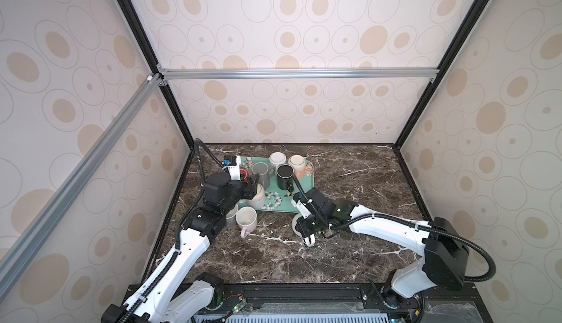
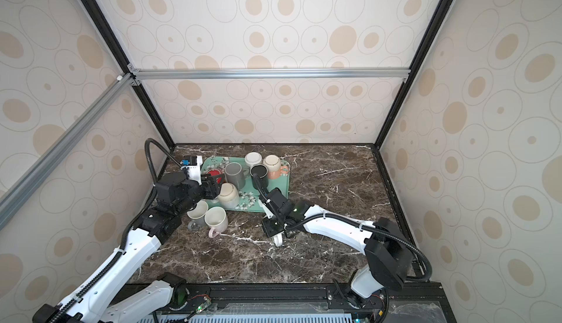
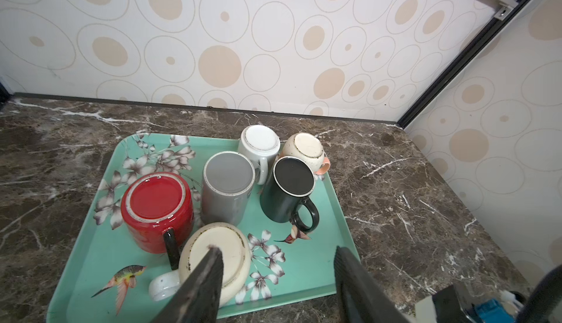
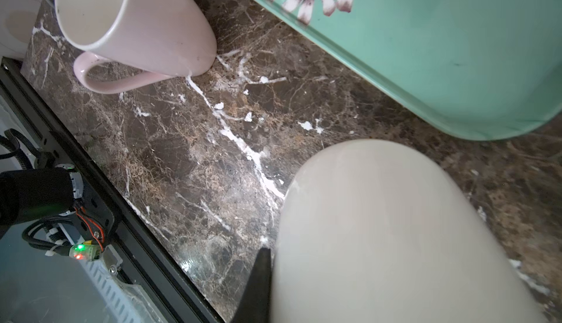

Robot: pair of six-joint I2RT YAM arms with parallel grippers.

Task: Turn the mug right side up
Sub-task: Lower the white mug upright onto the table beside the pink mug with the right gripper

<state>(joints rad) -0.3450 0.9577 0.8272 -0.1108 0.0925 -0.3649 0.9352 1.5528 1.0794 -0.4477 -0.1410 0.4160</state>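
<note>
The left gripper (image 3: 276, 250) stands open at the near edge of the teal tray (image 3: 319, 233), its jaws moderately wide and holding nothing. The cream mug (image 3: 231, 245) sits upside down on the tray, base up, right at this gripper. 1 finger (image 3: 209, 269) crosses in front of its base and the other stands off to the side over bare tray, so the mug is only partly inside the gap. In both top views the gripper is just beside the mug; I cannot tell whether they touch.

5 more mugs stand base up on the tray: a red mug (image 3: 158, 209) just beside the cream one, a grey mug (image 3: 228, 187), a black mug (image 3: 289, 190), a white mug (image 3: 258, 145) and a speckled mug (image 3: 305, 151) at the far edge.

The right gripper (image 1: 304, 228) is closed narrow on an off-white mug (image 4: 380, 230), held up above the counter (image 3: 410, 184) just off the tray's near corner. 1 finger (image 4: 260, 272) lies against the mug's side and the other is hidden behind it. Which way up this mug is, I cannot tell.

A pink mug (image 4: 130, 23) and a pale mug (image 2: 197, 213) stand mouth up on the counter by the left arm
</note>
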